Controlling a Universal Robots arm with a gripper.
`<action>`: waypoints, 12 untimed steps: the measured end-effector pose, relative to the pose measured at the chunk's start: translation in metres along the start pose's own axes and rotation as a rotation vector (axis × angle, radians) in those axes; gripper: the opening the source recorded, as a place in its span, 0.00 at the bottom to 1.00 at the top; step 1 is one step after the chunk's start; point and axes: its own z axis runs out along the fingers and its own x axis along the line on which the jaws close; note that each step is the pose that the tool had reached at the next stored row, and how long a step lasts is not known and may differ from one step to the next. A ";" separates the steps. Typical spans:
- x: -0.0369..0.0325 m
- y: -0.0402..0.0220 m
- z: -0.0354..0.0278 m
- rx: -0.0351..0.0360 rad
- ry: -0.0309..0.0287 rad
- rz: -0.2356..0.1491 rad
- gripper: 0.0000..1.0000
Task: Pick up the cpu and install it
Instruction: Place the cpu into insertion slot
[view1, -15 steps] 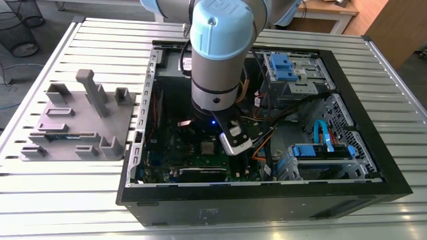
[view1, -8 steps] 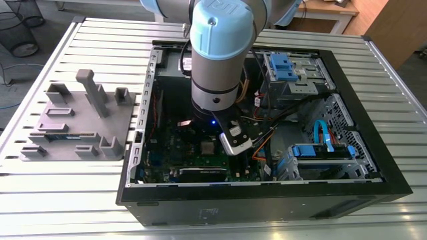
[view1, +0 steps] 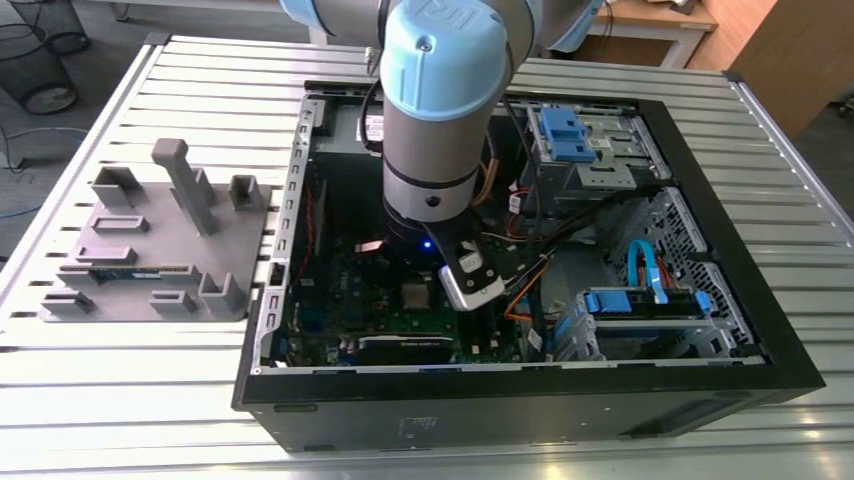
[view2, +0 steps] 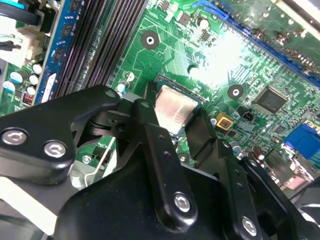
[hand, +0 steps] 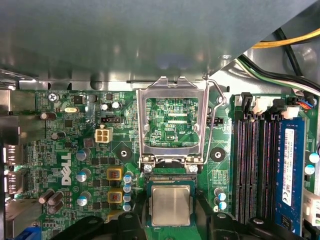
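Straddling one cpu (hand: 171, 205) on the motherboard (hand: 50, 145), the single tool (view2: 175, 119) sat close at both sides; gripping or just clear, couldn't tell. One metal frame (hand: 172, 87) stood open beyond the tool.

Socket lid (hand: 172, 90): standing open, walling one side of the cpu (hand: 171, 205).
Memory slots (hand: 255, 165): flanking another side.
Capacitors (hand: 127, 192): lining the opposite side.

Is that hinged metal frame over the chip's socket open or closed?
Open. The metal frame is swung back from the socket, the board showing through its window, and the cpu lies uncovered beside it.
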 end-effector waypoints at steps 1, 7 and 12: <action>0.0000 0.0000 0.0000 0.0000 0.0002 0.000 0.48; 0.0002 -0.0001 -0.0002 0.0007 0.0007 0.000 0.54; 0.0001 0.0000 -0.0008 0.0006 0.0006 0.000 0.54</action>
